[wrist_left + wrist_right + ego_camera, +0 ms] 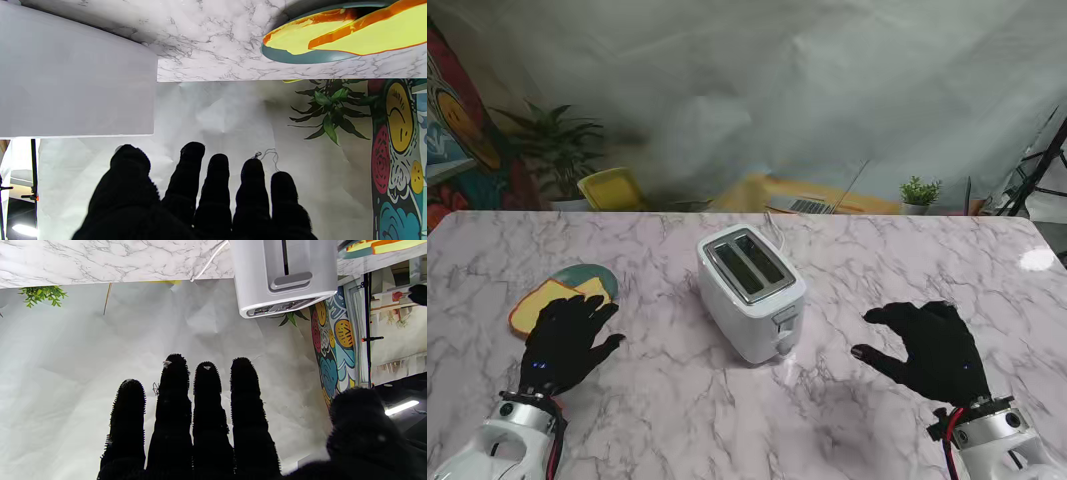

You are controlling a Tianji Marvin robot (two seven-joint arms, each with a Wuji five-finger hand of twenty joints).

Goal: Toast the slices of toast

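Stand view, left-centre: toast [545, 300] lies on a plate [589, 273], two slices by the left wrist view. Left hand [567, 338] hovers just nearer to me, fingers spread, holding nothing. Centre: toaster [750, 290], both slots bare, lever facing me. Lower right: right hand [932, 347] spread wide, empty, well apart from toaster. Step, I'd judge: the start, nothing picked up. Next: left hand reaches fwd, pinches a slice. No readable writing or brand.

The black-gloved left hand [567, 340] is held palm down to the left of the white two-slot toaster [749, 290], fingers spread and nothing gripped. The black-gloved right hand [929, 350] is held to the toaster's right, fingers extended, thumb apart, likewise empty.
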